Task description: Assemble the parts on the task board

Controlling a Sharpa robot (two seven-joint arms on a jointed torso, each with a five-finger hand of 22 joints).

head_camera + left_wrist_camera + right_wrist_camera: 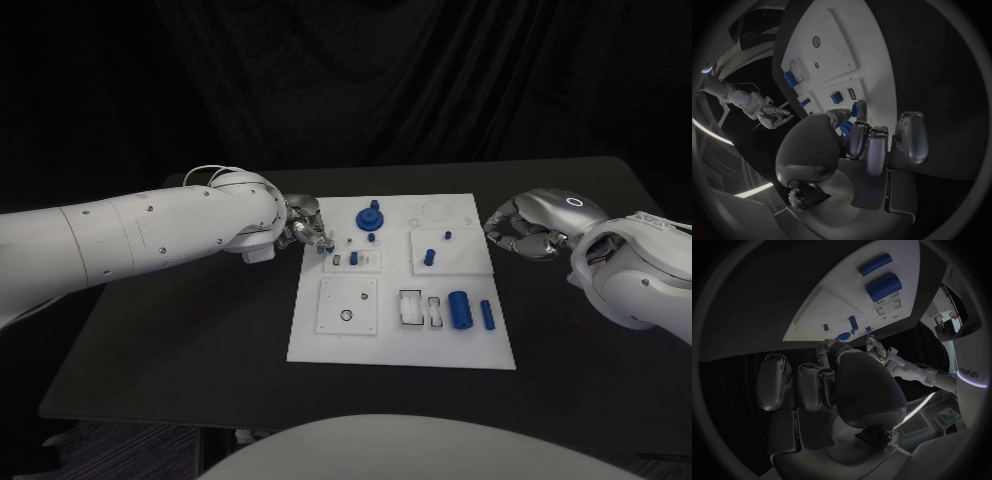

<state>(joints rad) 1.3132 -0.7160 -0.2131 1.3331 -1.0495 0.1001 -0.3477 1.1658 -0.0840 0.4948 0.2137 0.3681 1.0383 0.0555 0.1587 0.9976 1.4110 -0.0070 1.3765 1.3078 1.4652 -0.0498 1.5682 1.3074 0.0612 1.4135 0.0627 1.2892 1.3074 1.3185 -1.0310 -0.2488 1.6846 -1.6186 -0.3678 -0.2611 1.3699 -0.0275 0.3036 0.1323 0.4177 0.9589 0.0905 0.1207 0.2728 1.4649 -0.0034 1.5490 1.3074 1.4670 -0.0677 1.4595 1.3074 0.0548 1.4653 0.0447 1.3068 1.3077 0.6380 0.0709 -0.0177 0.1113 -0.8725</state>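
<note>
Start at your left hand (303, 230): it sits at the far-left edge of the task board (325, 345), fingers curled together on what looks like a small blue part (859, 109), pinched at the fingertips (856, 131) just beside the small plate with the slots (355, 260). You appear to be carrying it, so the next move calls for lining that piece over its slot and pressing straight down; it is not yet seated. Beyond the hand toward the board's middle stand the blue knob (369, 215) and short pegs (430, 257), and nearer you lie the large blue cylinder (460, 309) and the slimmer one (488, 314) beside it, both apparently waiting. Your right hand (522, 233) hovers off the board's right edge, fingers curled in, holding nothing visible. The small recesses are too faint to read.
</note>
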